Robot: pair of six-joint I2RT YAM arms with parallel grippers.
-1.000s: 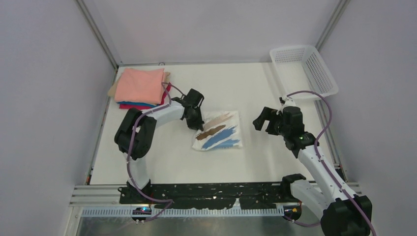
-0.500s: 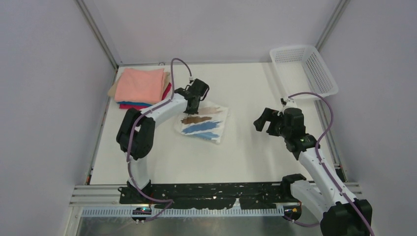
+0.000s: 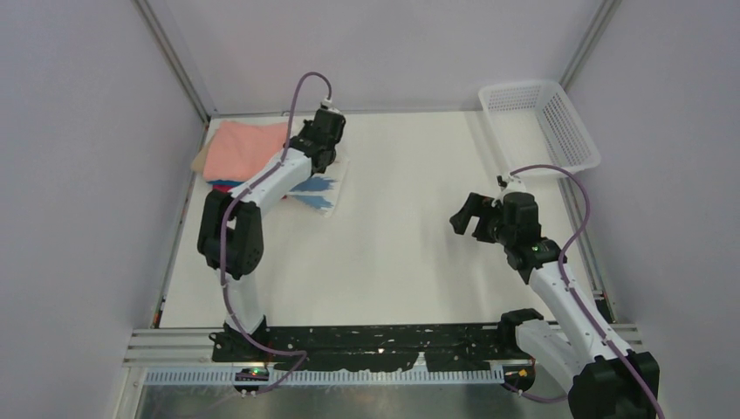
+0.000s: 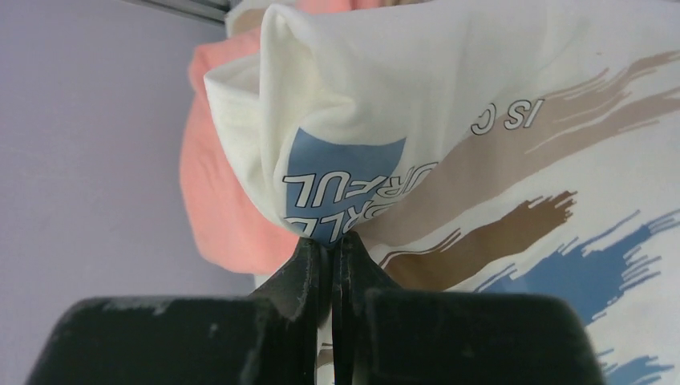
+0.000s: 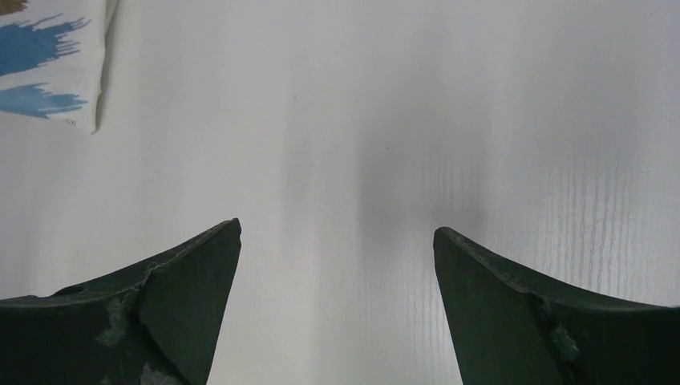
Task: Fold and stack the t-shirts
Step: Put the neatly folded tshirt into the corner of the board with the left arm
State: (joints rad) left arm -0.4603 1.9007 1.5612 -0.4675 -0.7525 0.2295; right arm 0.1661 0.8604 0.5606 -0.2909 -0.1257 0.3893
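My left gripper (image 3: 319, 155) is shut on the edge of the folded white t-shirt with blue and tan streaks (image 3: 316, 185), held next to the stack. In the left wrist view the gripper (image 4: 334, 245) pinches a bunched fold of this shirt (image 4: 497, 152). The stack of folded shirts (image 3: 249, 150) lies at the far left, salmon-pink on top, with blue and crimson edges below; the pink one shows behind the held shirt (image 4: 216, 200). My right gripper (image 3: 466, 216) is open and empty over bare table; its wrist view (image 5: 337, 241) shows a corner of the printed shirt (image 5: 48, 64).
A white plastic mesh basket (image 3: 541, 122) stands at the far right corner. Grey walls close the table on the left, back and right. The white tabletop (image 3: 401, 253) lies between the arms.
My left gripper has carried the printed shirt from the table's middle up and left, to the edge of the stack. The right arm has hardly moved.
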